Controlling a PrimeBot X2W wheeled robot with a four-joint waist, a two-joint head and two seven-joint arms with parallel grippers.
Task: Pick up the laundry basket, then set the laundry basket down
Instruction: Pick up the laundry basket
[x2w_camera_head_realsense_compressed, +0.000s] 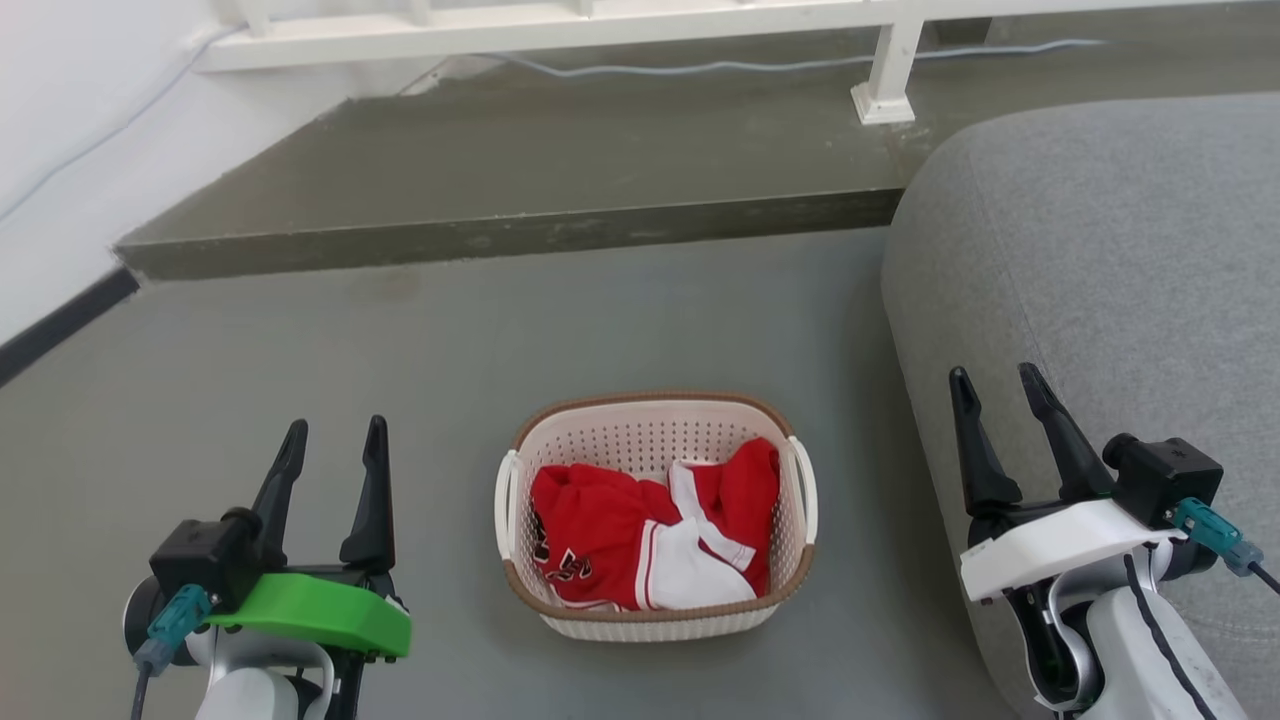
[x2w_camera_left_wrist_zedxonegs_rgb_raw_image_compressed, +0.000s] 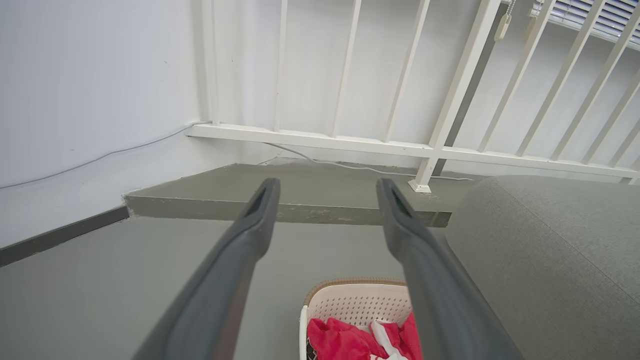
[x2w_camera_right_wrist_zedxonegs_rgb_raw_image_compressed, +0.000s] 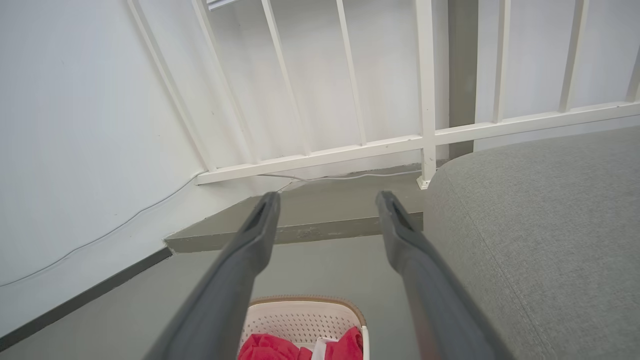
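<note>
The laundry basket stands on the grey floor in the middle of the head view, cream-white and perforated with a brown rim and a white loop handle on each side. Red and white clothes lie inside it. My left gripper hovers open to the basket's left, apart from it. My right gripper is open to the basket's right, in front of the sofa. In the left wrist view the basket shows low between the fingers of the gripper; in the right wrist view the basket sits low under the gripper.
A grey sofa fills the right side, close to the basket. A raised grey step runs across behind, topped by a white railing with a post. A white wall with a dark skirting stands on the left.
</note>
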